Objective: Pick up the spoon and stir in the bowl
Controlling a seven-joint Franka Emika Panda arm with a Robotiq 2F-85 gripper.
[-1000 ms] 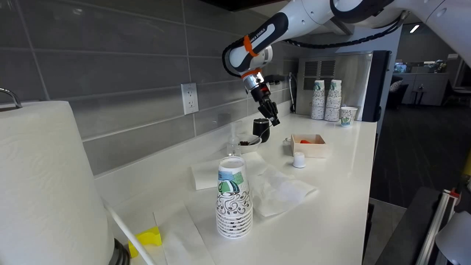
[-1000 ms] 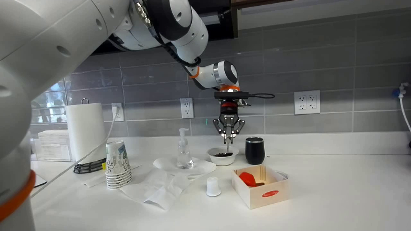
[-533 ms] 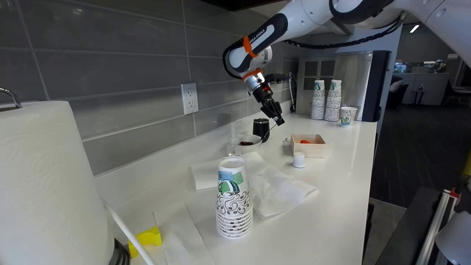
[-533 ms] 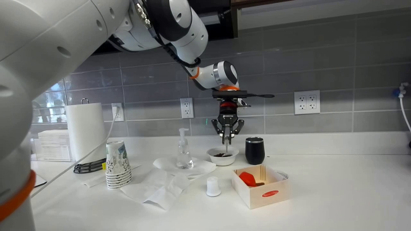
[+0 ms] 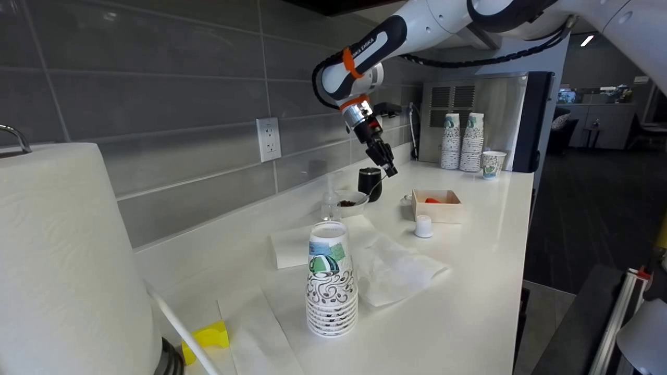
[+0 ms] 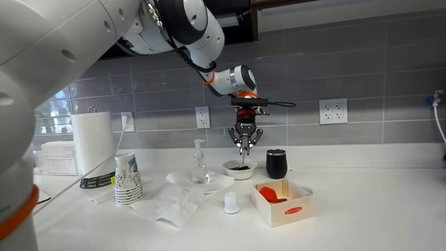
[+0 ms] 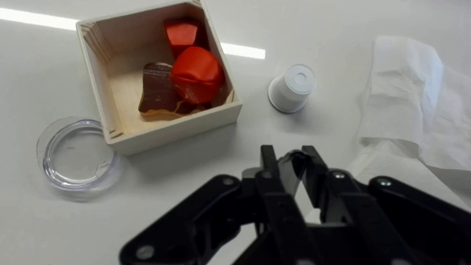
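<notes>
The small white bowl [image 6: 240, 175] holds dark contents and stands near the wall; it also shows in an exterior view [image 5: 353, 211]. My gripper [image 6: 244, 151] is shut on the spoon [image 6: 243, 159] just above the bowl, also seen in an exterior view [image 5: 391, 172]. The spoon slants down from the fingers into the bowl, with its lower end at the dark contents [image 6: 240, 167]. In the wrist view the upper end of the spoon handle [image 7: 290, 171] sits between the fingertips [image 7: 287, 152]. The bowl is out of the wrist view.
A black mug [image 6: 276, 164] stands close beside the bowl, and a soap bottle [image 6: 200, 165] on its other side. In front are a wooden box [image 6: 292, 211] with red items, a white capsule [image 6: 231, 203], crumpled paper [image 6: 174, 205] and a clear lid [image 7: 79, 154]. Stacked paper cups [image 5: 331, 281] stand further along.
The gripper tilted out from the wall half a second ago, then swung back toward it. The spoon moved with it in the bowl. The bowl has shifted very slightly.
</notes>
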